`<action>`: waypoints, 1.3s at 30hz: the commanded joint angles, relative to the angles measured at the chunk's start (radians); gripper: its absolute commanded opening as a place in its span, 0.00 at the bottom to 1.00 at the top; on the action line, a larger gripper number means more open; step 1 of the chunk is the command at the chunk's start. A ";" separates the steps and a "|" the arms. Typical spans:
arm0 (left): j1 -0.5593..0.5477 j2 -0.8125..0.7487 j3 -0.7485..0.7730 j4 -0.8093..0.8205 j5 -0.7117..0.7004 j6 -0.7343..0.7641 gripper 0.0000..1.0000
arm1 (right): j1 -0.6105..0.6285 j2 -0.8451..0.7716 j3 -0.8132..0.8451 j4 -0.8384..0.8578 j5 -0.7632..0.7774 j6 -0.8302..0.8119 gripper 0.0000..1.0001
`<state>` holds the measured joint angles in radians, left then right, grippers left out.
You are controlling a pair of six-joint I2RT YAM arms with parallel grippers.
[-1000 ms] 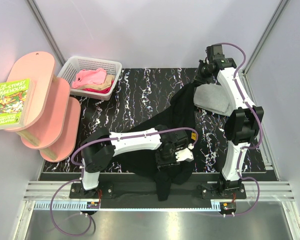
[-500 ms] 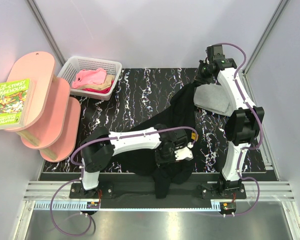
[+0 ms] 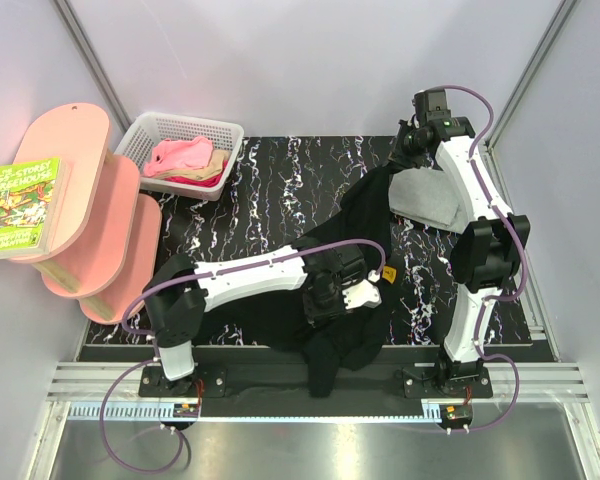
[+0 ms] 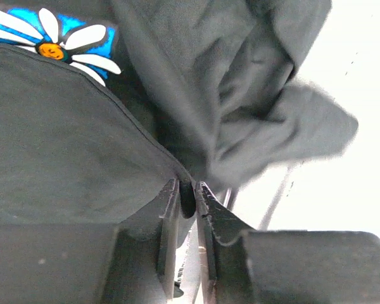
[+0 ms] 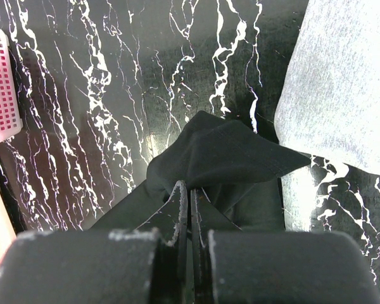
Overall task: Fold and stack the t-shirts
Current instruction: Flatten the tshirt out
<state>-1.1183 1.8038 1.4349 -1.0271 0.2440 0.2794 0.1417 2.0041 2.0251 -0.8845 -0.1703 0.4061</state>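
1. Slippage was the main risk. The left end effector had its fingers almost together on only a thin fold of the black t-shirt, so I judge that a strong pull could free the cloth.
2. The right end effector was clamped on another corner of the same shirt at the far side of the desk. It stood just beside the grey t-shirt, and dragging the black cloth might disturb that piece.
3. The black shirt lay bunched on the desk between the two arms, and one part hung over the near edge. This hanging part could catch there and make the fold crooked.
4. Compared with one second before, the left end effector had moved a little away from the near edge and to the left. Its elbow had swung to the left too, and the bunched cloth had followed it. The right arm and the grey t-shirt had kept their places.
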 commanded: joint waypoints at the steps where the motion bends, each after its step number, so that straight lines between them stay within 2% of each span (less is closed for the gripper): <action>1: -0.002 0.019 0.004 -0.001 0.047 -0.011 0.22 | -0.007 -0.068 0.000 0.029 -0.008 -0.010 0.00; 3: -0.001 0.020 0.002 0.001 0.057 -0.011 0.30 | -0.005 -0.068 0.000 0.029 -0.006 -0.010 0.00; 4: -0.002 0.020 0.001 -0.001 0.060 -0.009 0.31 | -0.005 -0.068 0.001 0.030 -0.006 -0.010 0.00; 6: -0.002 0.019 -0.004 -0.001 0.061 -0.008 0.19 | -0.005 -0.067 0.001 0.030 -0.006 -0.009 0.00; 7: -0.002 0.016 -0.005 0.001 0.060 -0.005 0.03 | -0.007 -0.067 0.003 0.030 -0.008 -0.009 0.00; 8: -0.002 0.014 -0.005 0.002 0.057 -0.005 0.00 | -0.007 -0.067 0.003 0.032 -0.006 -0.009 0.00; 16: 0.008 0.000 -0.014 0.004 0.049 -0.011 0.00 | -0.005 -0.068 0.004 0.030 -0.009 -0.009 0.00; 17: 0.009 0.000 -0.014 0.002 0.055 -0.011 0.02 | -0.005 -0.067 0.003 0.030 -0.011 -0.009 0.00; 20: 0.008 0.002 -0.013 -0.007 0.078 -0.016 0.15 | -0.005 -0.065 0.004 0.030 -0.011 -0.009 0.00; 21: 0.008 0.000 -0.011 -0.010 0.083 -0.016 0.27 | -0.005 -0.065 0.004 0.030 -0.012 -0.009 0.00; 24: 0.005 -0.008 -0.008 -0.019 0.095 -0.014 0.37 | -0.005 -0.064 0.004 0.032 -0.011 -0.009 0.00; 30: -0.011 -0.012 -0.001 -0.024 0.109 -0.019 0.39 | -0.005 -0.062 0.001 0.032 -0.012 -0.009 0.00; 39: -0.015 0.061 0.004 -0.013 0.100 -0.002 0.29 | -0.005 -0.073 -0.008 0.035 -0.011 -0.009 0.00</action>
<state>-1.1305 1.8336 1.4239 -1.0489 0.3195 0.2653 0.1413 1.9972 2.0201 -0.8833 -0.1703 0.4061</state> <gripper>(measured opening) 0.324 0.017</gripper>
